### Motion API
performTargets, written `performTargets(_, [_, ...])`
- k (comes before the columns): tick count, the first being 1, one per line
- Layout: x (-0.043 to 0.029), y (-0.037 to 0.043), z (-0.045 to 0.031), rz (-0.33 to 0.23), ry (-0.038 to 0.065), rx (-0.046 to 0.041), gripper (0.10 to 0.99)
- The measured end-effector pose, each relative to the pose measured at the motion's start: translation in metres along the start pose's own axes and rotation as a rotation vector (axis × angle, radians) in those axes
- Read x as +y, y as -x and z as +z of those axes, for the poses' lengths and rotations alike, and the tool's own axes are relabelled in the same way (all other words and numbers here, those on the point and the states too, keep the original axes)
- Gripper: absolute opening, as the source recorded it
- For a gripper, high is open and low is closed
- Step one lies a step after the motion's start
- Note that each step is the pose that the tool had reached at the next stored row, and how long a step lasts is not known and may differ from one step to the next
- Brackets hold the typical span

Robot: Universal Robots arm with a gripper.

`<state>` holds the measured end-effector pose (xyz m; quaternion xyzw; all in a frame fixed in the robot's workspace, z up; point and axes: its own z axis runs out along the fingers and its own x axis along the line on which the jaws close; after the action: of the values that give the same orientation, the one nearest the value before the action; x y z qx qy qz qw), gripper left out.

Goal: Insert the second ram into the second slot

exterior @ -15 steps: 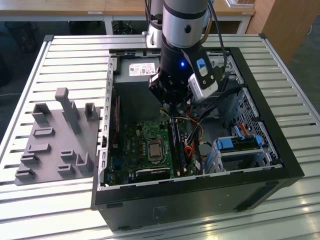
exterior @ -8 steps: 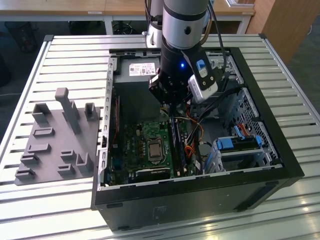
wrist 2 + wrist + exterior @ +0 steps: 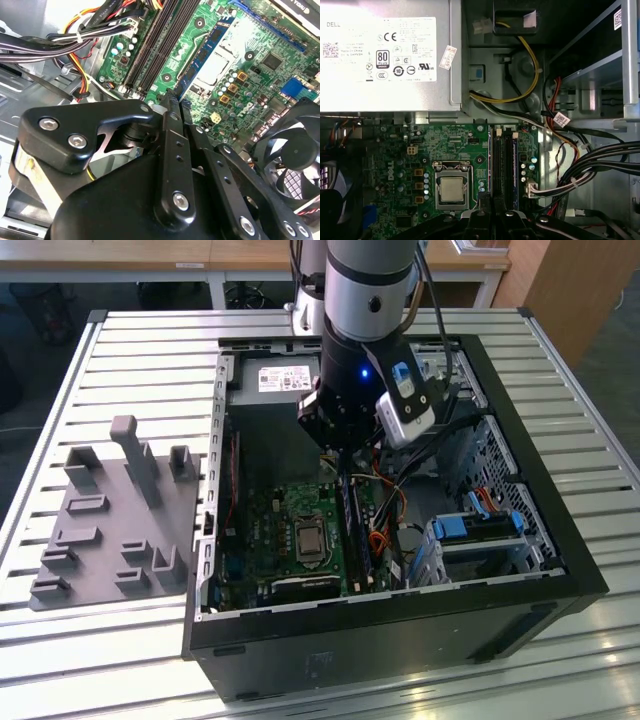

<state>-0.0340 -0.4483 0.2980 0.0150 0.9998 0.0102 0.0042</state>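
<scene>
Progress: placement stage, completion not shown. The second ram (image 3: 206, 47), a thin, long, dark-blue circuit-board stick, is inside the open black computer case (image 3: 400, 625) on the slatted metal bench (image 3: 130, 350). It stands on its long edge over the green motherboard (image 3: 260, 85).

Position: the second ram runs parallel with the black memory slots (image 3: 150, 45), on the side nearest the silver processor socket (image 3: 214, 70). In the exterior view it shows as a dark strip (image 3: 350, 525) reaching out from under the tool. Whether its lower edge has entered a slot, and which slot, cannot be told.

Tool: the black two-fingered tool (image 3: 177, 100) is narrowed onto the stick's near end, with a sliver of blue between the fingers. By judgement the stick is held.

Outstanding, by judgement: full seating and release.

Appearance: the board is straight, with a row of dark rectangular chips on the face seen in the second wrist view, and looks upright.
</scene>
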Motion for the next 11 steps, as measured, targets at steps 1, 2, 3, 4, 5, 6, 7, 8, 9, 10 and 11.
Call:
performTargets(1, [-0.0001, 0.0000, 0.0002, 0.000, 0.000, 0.0000, 0.137])
performTargets(2, [-0.0001, 0.0000, 0.0004, 0.000, 0.000, 0.0000, 0.137])
performTargets(3, [-0.0002, 0.0000, 0.0006, 0.000, 0.000, 0.0000, 0.137])
performTargets(4, [-0.0002, 0.0000, 0.0008, 0.000, 0.000, 0.0000, 0.137])
performTargets(5, [-0.0003, 0.0000, 0.0010, 0.000, 0.000, 0.0000, 0.137])
performTargets(6, [-0.0004, 0.0000, 0.0013, 0.000, 0.000, 0.0000, 0.137])
performTargets(7, [-0.0005, 0.0000, 0.0015, 0.000, 0.000, 0.0000, 0.137])
performTargets(8, [-0.0005, 0.0000, 0.0017, 0.000, 0.000, -0.0001, 0.137])
performTargets(9, [-0.0005, 0.0000, 0.0019, 0.000, 0.000, 0.0000, 0.137])
performTargets(10, [-0.0006, 0.0000, 0.0021, 0.000, 0.000, 0.0000, 0.137])
performTargets(11, [-0.0008, 0.0000, 0.0024, 0.000, 0.000, -0.0001, 0.137])
